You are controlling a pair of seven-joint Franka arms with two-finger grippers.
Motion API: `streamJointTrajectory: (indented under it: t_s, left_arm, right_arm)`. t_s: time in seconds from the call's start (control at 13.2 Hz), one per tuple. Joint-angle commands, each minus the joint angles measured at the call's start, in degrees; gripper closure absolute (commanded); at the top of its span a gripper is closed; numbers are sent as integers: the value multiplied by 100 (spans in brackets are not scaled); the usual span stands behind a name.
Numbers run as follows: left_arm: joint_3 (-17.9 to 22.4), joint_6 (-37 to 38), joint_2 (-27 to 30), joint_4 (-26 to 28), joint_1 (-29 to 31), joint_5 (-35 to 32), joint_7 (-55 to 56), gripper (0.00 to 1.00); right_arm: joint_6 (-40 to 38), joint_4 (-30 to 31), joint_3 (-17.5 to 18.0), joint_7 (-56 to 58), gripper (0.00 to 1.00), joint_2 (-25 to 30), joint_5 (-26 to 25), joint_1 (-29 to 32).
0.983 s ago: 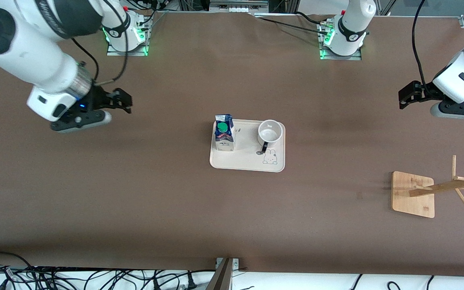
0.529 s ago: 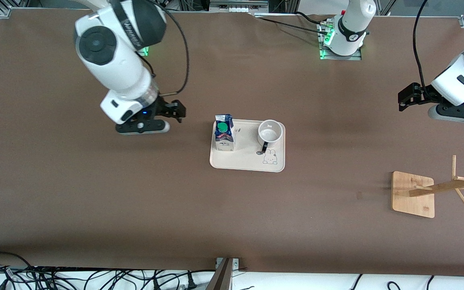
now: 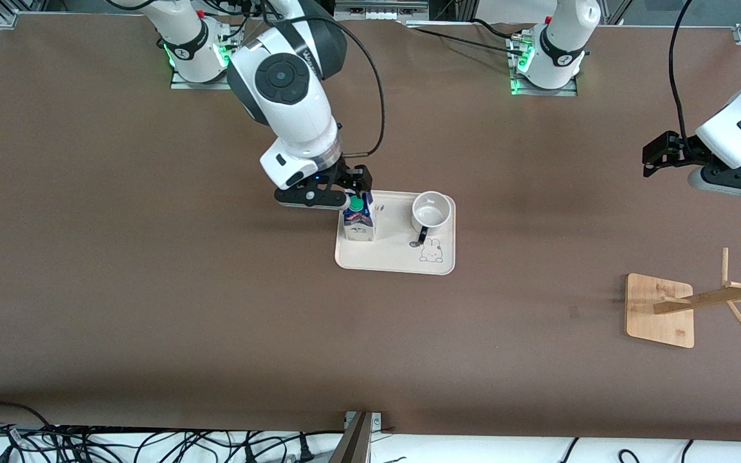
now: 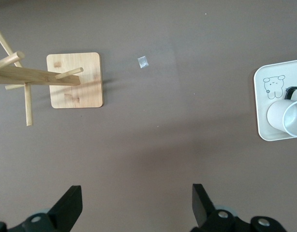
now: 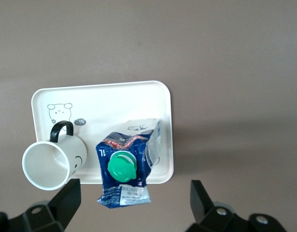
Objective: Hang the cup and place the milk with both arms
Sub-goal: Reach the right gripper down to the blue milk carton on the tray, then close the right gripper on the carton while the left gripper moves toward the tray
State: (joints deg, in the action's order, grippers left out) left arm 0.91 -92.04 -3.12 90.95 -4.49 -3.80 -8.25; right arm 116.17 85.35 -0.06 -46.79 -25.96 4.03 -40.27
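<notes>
The milk (image 3: 358, 222), a blue-and-white carton with a green cap (image 3: 357, 204), stands on a cream tray (image 3: 396, 260) mid-table. The white cup (image 3: 431, 211) stands upright on the same tray, toward the left arm's end, with its black handle toward the front camera. My right gripper (image 3: 352, 188) hovers open and empty over the milk's top and the tray's edge. In the right wrist view the milk (image 5: 126, 166) and the cup (image 5: 52, 164) lie just ahead of the open right gripper (image 5: 134, 200). My left gripper (image 3: 658, 154) waits open and empty over bare table; it also shows in the left wrist view (image 4: 134, 205).
A wooden cup rack (image 3: 660, 312) with a square base and pegged post stands near the left arm's end, nearer the front camera than the tray; it also shows in the left wrist view (image 4: 76, 79). A small pale scrap (image 4: 143, 62) lies on the brown table beside it.
My right arm has swung from the right arm's end of the table across to over the milk on the tray. The left arm has barely shifted. Milk and cup have not moved.
</notes>
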Motion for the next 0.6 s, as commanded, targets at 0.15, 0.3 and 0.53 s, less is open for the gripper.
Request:
streamJointTrajectory:
  t_s: [0.15,0.3,0.53]
  left_arm:
    - [-29,81,-119,-244,-16,-6,-141,0]
    - [-29,64,-154,-244,-25,-6,-107,0]
    - [-38,73,-198,-253,-43,-41,-123,0]
  right_arm:
    - [336,-159,-82,-725,0,-391,-253,-341]
    - [450,-159,-82,-823,0,-488,-393,-377]
    - [459,-115,-82,-823,0,-602,-569,-412]
